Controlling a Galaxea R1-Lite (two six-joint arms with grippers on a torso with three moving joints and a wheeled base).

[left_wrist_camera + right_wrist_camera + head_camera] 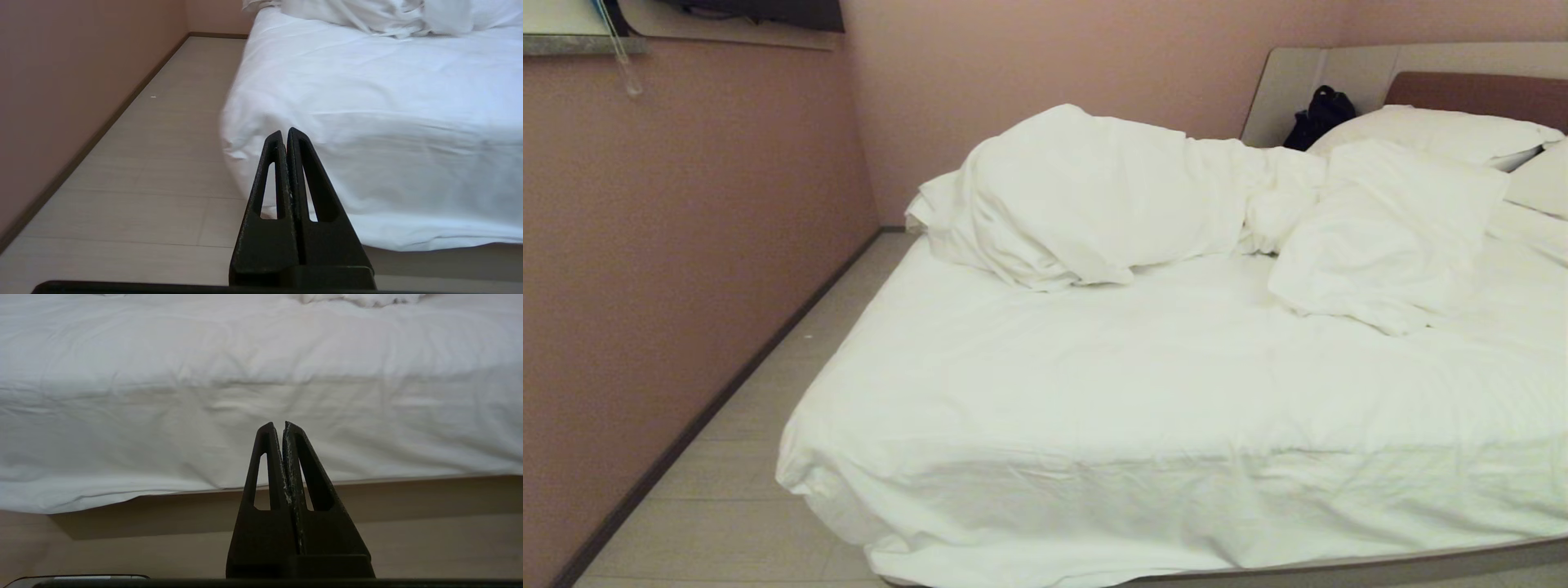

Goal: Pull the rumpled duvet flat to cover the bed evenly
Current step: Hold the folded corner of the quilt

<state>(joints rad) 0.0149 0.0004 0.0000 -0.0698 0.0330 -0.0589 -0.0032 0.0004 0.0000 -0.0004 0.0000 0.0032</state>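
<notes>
Two heaps of white cloth make up the duvet [1094, 196], and it is nowhere near flat; the bigger, puffier mound sits toward the far left of the bed [1339, 567], and a twisted neck of fabric runs rightward from it into a second, flatter fold that lies near the pillows [1437, 131]; soft creases and deep shadows run all over it. Below that, the sheet [1094, 392] lies bare across most of the mattress, thin and fairly taut on top, wrinkled where it drapes over the near edge and bunches at the left corner. On the left, a pinkish wall [686, 245] with a dark skirting strip runs alongside a lane of pale floor tiles [768, 490]; at the right, a black bag [1319, 114] rests against the pale headboard [1290, 90], just left of the pillows.

The left gripper [284, 132] hangs off the bed's near left corner, its dark triangular fingers pressed together with nothing between them; the right gripper [279, 426] faces the draped side of the sheet above the beige base, its fingers likewise closed and empty; both stand clear of the bedding.
</notes>
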